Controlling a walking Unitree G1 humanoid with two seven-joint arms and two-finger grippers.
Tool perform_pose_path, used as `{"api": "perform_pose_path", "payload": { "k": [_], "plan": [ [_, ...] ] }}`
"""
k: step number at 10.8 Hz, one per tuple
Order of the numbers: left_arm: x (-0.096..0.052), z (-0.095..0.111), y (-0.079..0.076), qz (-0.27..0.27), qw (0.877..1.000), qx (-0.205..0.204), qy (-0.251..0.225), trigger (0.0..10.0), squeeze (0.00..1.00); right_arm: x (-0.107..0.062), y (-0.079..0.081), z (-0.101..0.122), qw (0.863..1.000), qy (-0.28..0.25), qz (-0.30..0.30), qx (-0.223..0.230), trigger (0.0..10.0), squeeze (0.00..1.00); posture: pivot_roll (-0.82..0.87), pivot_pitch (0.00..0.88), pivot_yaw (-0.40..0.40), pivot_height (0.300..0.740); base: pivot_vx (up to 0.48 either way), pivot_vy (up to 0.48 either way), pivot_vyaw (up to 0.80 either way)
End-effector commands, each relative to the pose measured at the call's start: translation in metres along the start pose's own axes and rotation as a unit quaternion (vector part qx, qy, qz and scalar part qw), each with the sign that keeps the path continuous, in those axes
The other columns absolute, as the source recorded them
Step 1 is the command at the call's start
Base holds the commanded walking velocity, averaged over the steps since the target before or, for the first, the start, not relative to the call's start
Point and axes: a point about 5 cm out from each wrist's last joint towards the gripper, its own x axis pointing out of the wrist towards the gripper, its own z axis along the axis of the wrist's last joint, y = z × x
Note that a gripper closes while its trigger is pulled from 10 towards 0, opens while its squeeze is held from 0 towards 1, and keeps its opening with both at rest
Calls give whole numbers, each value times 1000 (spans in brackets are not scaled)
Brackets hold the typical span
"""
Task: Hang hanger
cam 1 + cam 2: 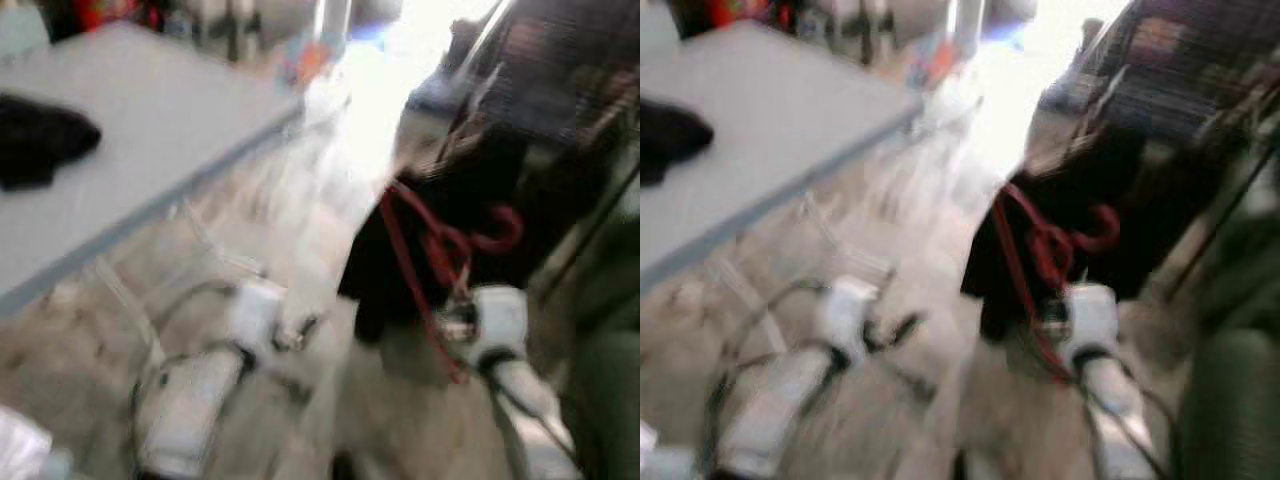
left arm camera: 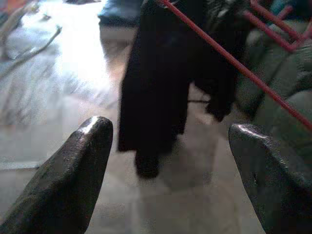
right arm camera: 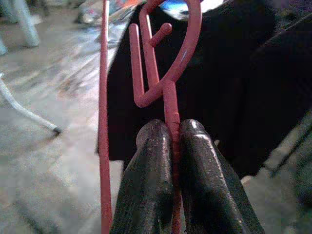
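A red plastic hanger (image 1: 440,250) is in front of a black garment (image 1: 420,230) that droops toward the floor. My right gripper (image 3: 169,146) is shut on the hanger's stem just below its hook (image 3: 180,44); in the left eye view this gripper (image 1: 462,318) sits at the lower right. My left gripper (image 1: 290,335) hangs lower left over the floor, open, with nothing between its fingers (image 2: 73,175). The hanger's red bar (image 2: 234,66) and the black garment (image 2: 156,87) lie ahead of it. The eye views are blurred.
A grey table (image 1: 150,130) with a black cloth (image 1: 40,140) on it stands at the left. Dark furniture or a rack (image 1: 570,90) rises at the right, with a green cushion-like shape (image 1: 600,380) below it. Bright glare (image 1: 380,90) falls on the floor ahead.
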Motion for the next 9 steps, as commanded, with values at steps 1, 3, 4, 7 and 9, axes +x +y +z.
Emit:
{"api": "perform_pose_path", "payload": {
  "k": [1,3,4,7,9],
  "plan": [
    [-5,-5,9,22,1000,16,12,10000,0,2,3,6,1000,-13,3,1,10000,0,-76,0,-8,740,0,0,-800],
    [-7,-9,30,103,993,51,18,10000,0,0,5,4,1000,-11,1,3,10000,0,-74,0,1,740,0,0,-800],
    [-9,-9,33,107,993,53,19,10000,0,-3,6,2,1000,-10,3,2,10000,0,-75,0,5,740,0,0,-800],
    [-15,-11,43,119,991,64,24,10000,0,-10,-6,1,1000,3,12,-13,10000,0,-70,0,13,740,0,0,-800],
    [-20,-13,46,132,990,42,27,10000,0,-13,-16,0,1000,22,6,-4,10000,0,-70,0,15,740,0,0,-800]
  ]
}}
